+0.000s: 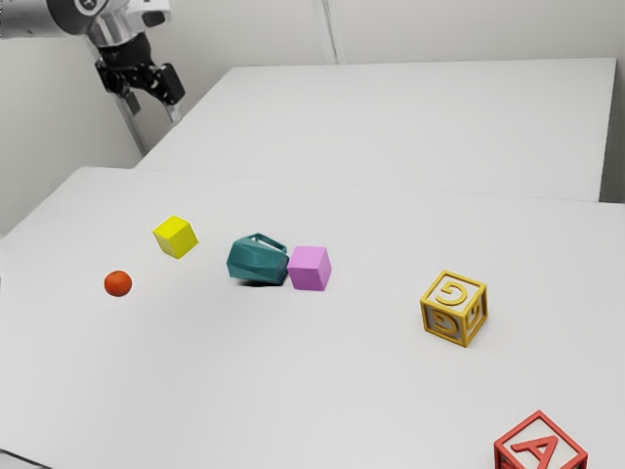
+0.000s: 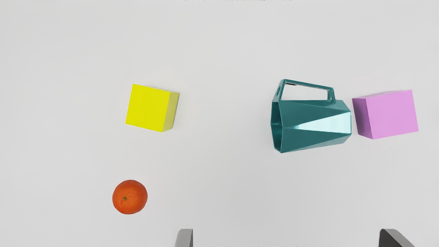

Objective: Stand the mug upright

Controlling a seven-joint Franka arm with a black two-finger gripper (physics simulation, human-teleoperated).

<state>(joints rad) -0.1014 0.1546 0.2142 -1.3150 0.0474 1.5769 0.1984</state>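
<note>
Exterior view: teal mug (image 1: 258,261) down on its side on the white table (image 1: 215,391), mid-table toward the exterior view's left, so not upright. Mouth faces the side where the yellow cube (image 1: 174,237) sits, base faces the pink cube (image 1: 311,268). Handle sticks out sideways, on the mug's far side in the exterior view; in the wrist view it is on the side away from the fingertips. Pink cube just beside the mug's base, thin gap in the wrist view. Yellow cube apart from the mug, off its mouth end. Orange fruit (image 1: 118,283) near the yellow cube, stem spot visible in the wrist view.

Further out, toward the exterior view's right: yellow-framed letter block (image 1: 454,308), G on top. Red-framed block (image 1: 540,451) with an A, nearer the camera, cut off by the bottom edge.

Robot's gripper (image 1: 153,107) up at the exterior view's upper left, raised, well apart from the mug. Fingers (image 2: 184,238) spread wide, nothing between them, not touching anything.
</note>
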